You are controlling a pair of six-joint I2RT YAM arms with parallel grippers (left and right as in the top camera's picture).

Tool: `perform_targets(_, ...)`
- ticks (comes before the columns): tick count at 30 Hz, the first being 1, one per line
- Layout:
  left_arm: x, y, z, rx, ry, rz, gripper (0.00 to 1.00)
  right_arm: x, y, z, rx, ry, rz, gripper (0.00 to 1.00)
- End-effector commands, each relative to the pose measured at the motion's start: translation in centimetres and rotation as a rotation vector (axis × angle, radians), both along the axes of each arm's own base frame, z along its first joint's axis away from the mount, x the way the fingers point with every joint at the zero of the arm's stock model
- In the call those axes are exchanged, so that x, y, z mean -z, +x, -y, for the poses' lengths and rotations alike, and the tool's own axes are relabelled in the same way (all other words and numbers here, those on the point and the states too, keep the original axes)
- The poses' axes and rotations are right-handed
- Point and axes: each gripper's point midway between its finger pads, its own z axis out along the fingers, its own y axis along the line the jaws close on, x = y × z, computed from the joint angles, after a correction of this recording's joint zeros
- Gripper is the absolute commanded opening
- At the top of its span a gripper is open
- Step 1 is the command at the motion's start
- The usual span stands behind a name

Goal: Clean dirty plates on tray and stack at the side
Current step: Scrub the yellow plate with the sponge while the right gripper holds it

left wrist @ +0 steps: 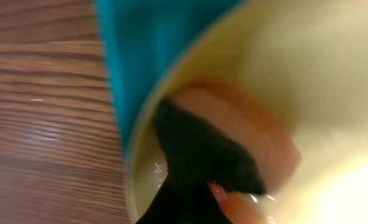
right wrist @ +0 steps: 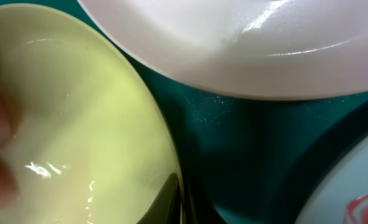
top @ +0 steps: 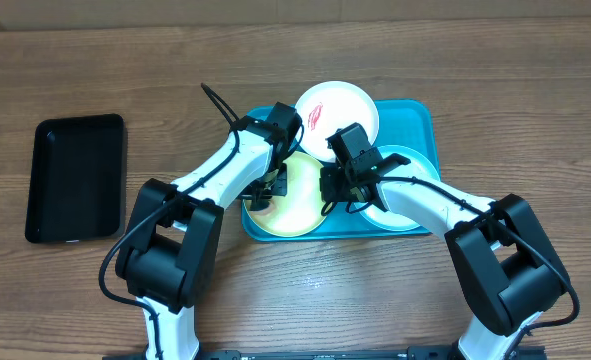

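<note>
The teal tray (top: 422, 115) holds three plates. The white plate (top: 347, 104), with a red smear, lies at the back. The yellow-green plate (top: 297, 207) lies front left. The light-blue plate (top: 403, 157) lies at the right, partly under my right arm. My left gripper (top: 268, 192) is shut on an orange sponge-like pad (left wrist: 258, 130) and presses it on the yellow-green plate (left wrist: 314, 68). My right gripper (top: 331, 195) is shut on that plate's right rim (right wrist: 179, 202). The right wrist view also shows the white plate (right wrist: 233, 43) and a red smear on the light-blue plate (right wrist: 355, 196).
A smaller black tray (top: 75, 178) sits on the wooden table at the far left. The teal tray floor (right wrist: 252, 143) shows between the plates. Bare wood lies just left of the teal tray (left wrist: 47, 112).
</note>
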Motion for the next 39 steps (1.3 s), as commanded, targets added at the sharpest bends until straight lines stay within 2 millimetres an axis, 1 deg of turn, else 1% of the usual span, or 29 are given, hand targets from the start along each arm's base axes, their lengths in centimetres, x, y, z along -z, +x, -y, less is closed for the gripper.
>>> perform_targets(1, 0.1, 1.2, -2.6, -0.007, 0.150, 0.028, 0.04, 0.7, -0.2, 0.4, 0.008, -0.022, -0.010, 0.04)
perform_targets(3, -0.4, 1.9, -1.7, -0.011, 0.108, 0.041, 0.04, 0.7, -0.2, 0.4, 0.008, -0.023, -0.010, 0.04)
perform_targets(5, -0.6, 2.2, 0.0, -0.015, 0.014, 0.032, 0.04, 0.7, -0.2, 0.4, 0.008, -0.023, -0.011, 0.04)
perform_targets(7, -0.2, 2.0, 3.1, -0.017, -0.158, 0.000, 0.04, 0.7, -0.2, 0.4, 0.008, -0.022, -0.009, 0.04)
perform_targets(8, 0.0, 1.7, 5.4, -0.012, -0.290, -0.028, 0.04, 0.7, -0.1, 0.4, 0.008, -0.020, -0.006, 0.04)
perform_targets(10, 0.1, 1.2, 7.9, 0.000, -0.420, -0.056, 0.04, 0.6, 0.0, 0.3, 0.008, -0.017, 0.000, 0.04)
perform_targets(12, 0.4, 0.7, 9.2, 0.012, -0.487, -0.073, 0.04, 0.6, 0.1, 0.3, 0.008, -0.015, 0.003, 0.04)
perform_targets(15, 1.1, -0.1, 9.4, 0.023, -0.479, -0.086, 0.04, 0.6, 0.1, 0.3, 0.008, -0.015, 0.003, 0.04)
perform_targets(18, 2.0, -0.7, 8.5, 0.035, -0.436, -0.093, 0.04, 0.6, 0.1, 0.3, 0.008, -0.015, 0.002, 0.04)
perform_targets(19, 2.3, -0.8, 7.9, 0.048, -0.404, -0.091, 0.05, 0.6, 0.1, 0.3, 0.008, -0.015, 0.003, 0.04)
perform_targets(22, 2.6, -0.9, 4.4, 0.040, -0.229, -0.080, 0.04, 0.6, 0.0, 0.3, 0.008, -0.017, 0.001, 0.04)
perform_targets(24, 2.4, -0.8, 2.0, 0.027, -0.117, -0.073, 0.04, 0.6, 0.0, 0.3, 0.008, -0.018, -0.001, 0.04)
perform_targets(26, 2.0, -0.6, 0.2, 0.016, -0.042, -0.070, 0.04, 0.6, 0.0, 0.3, 0.008, -0.018, -0.002, 0.04)
perform_targets(27, 1.7, -0.4, -0.5, 0.009, -0.015, -0.067, 0.04, 0.6, 0.0, 0.3, 0.008, -0.018, -0.002, 0.04)
perform_targets(29, 1.0, 0.0, -1.1, -0.001, 0.004, -0.063, 0.04, 0.6, 0.0, 0.3, 0.008, -0.018, -0.002, 0.04)
perform_targets(31, 0.4, 0.5, -1.1, -0.012, -0.009, -0.057, 0.04, 0.6, 0.0, 0.3, 0.008, -0.018, -0.002, 0.04)
perform_targets(33, 0.0, 1.0, 0.0, -0.015, -0.066, -0.052, 0.04, 0.6, 0.0, 0.3, 0.008, -0.018, -0.002, 0.04)
perform_targets(35, 0.1, 1.2, 2.0, -0.014, -0.176, -0.059, 0.04, 0.6, 0.0, 0.3, 0.008, -0.017, 0.000, 0.04)
perform_targets(39, 0.3, 0.8, 6.8, 0.011, -0.415, -0.084, 0.04, 0.6, 0.1, 0.3, 0.008, -0.015, 0.003, 0.04)
